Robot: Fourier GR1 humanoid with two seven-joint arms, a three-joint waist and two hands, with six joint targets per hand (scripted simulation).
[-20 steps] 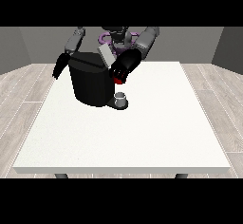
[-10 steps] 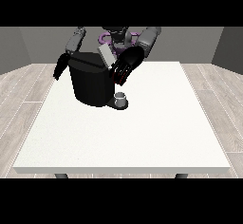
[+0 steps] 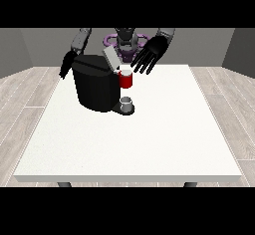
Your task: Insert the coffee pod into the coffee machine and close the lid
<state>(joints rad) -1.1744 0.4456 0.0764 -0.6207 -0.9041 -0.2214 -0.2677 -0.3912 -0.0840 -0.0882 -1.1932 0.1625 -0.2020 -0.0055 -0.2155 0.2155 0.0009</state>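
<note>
The black coffee machine (image 3: 95,87) stands on the white table (image 3: 149,139), towards its far left. Its grey lid (image 3: 110,58) is tilted up and open. A red thing at the machine (image 3: 126,80) shows at the machine's front, under the lid. Below it a small grey thing (image 3: 127,102) rests on the machine's base. The hand at the view's right (image 3: 149,55) hovers above and right of the red thing, fingers spread, holding nothing. The hand at the view's left (image 3: 66,64) hangs beside the machine's far left side with its fingers pointing down.
The robot's torso (image 3: 125,42) rises behind the table's far edge. White tabletop stretches in front of the machine and to its right. Grey floor planks surround the table.
The hand at the view's right has lifted away from the machine's front and moved up and to the right, opening its fingers wide. The red thing now shows in full.
</note>
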